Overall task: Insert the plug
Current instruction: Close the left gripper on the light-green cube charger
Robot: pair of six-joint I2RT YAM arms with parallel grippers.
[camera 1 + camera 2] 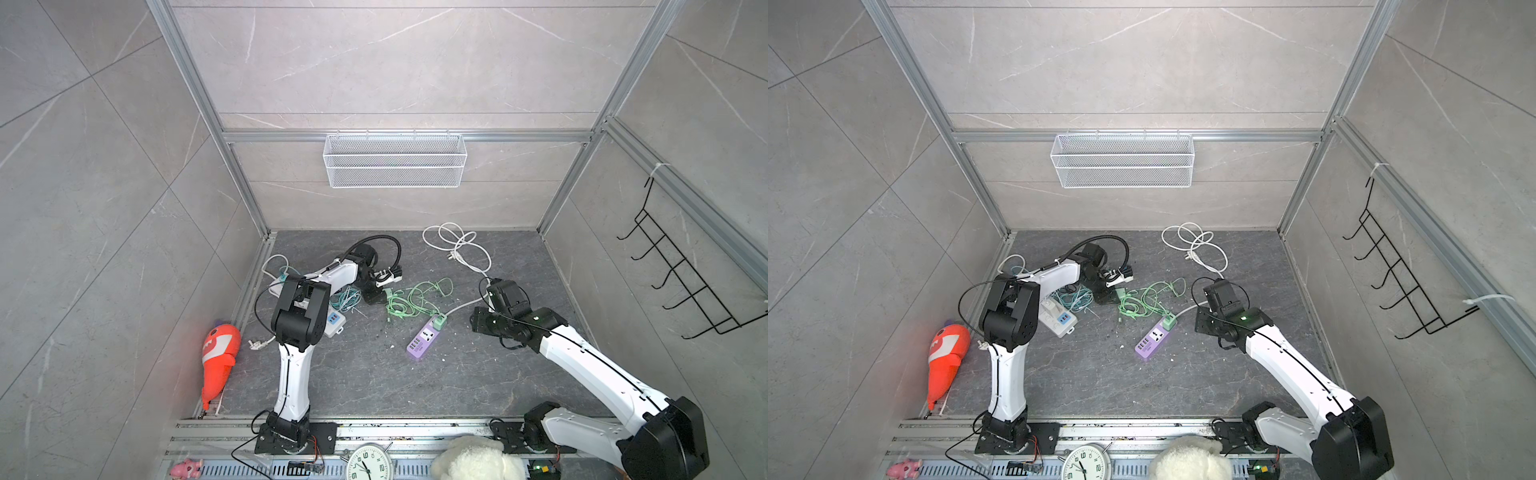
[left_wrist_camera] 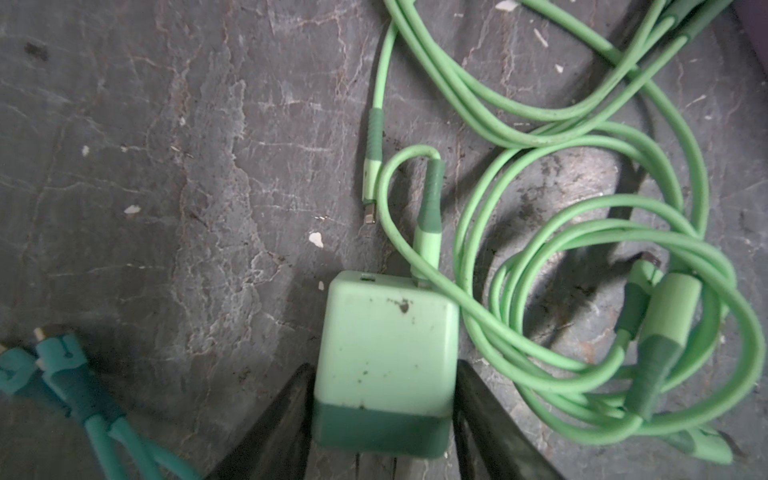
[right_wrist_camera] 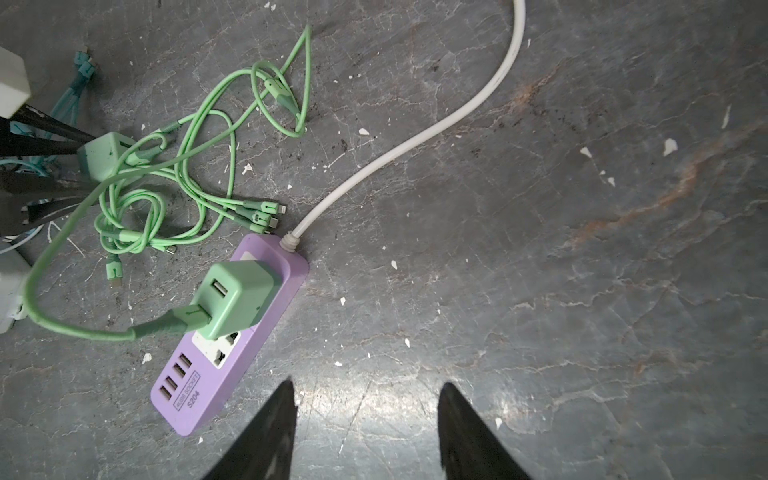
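**Plug (image 2: 386, 328) between the fingers of the left gripper (image 2: 384, 365), apart from the strip (image 3: 253, 330)**

- The floor (image 1: 374, 374) is dark slate flecked with white chips. Both top views take in all of it; the wrist views show only patches.
- On the right gripper (image 3: 368, 386), the right wrist view shows the fingers wide apart. Nothing is between them and bare floor lies below, near the strip.
- The left wrist view shows the left gripper's two fingers pressed against opposite sides of the plug, near its dark green base. In both top views the wrist hides this contact.
- The purple strip lies flat mid-floor. Its cord (image 1: 457, 249) runs to a loose coil by the back wall, which only the top views show.
- An other plug (image 3: 237, 297), green, is seated in the strip's socket nearest the cord. The right wrist view and both top views show this clearly.
- The plug is a pale green cube spotted with dirt. It sits on the left arm's side of the green cable tangle. I cannot tell whether it is resting on the floor or lifted.
- A lead (image 2: 430, 245) is plugged into one port of the plug.
- A loose tip (image 2: 370, 208) lies on the floor just beside the lead. It shows only in the left wrist view.
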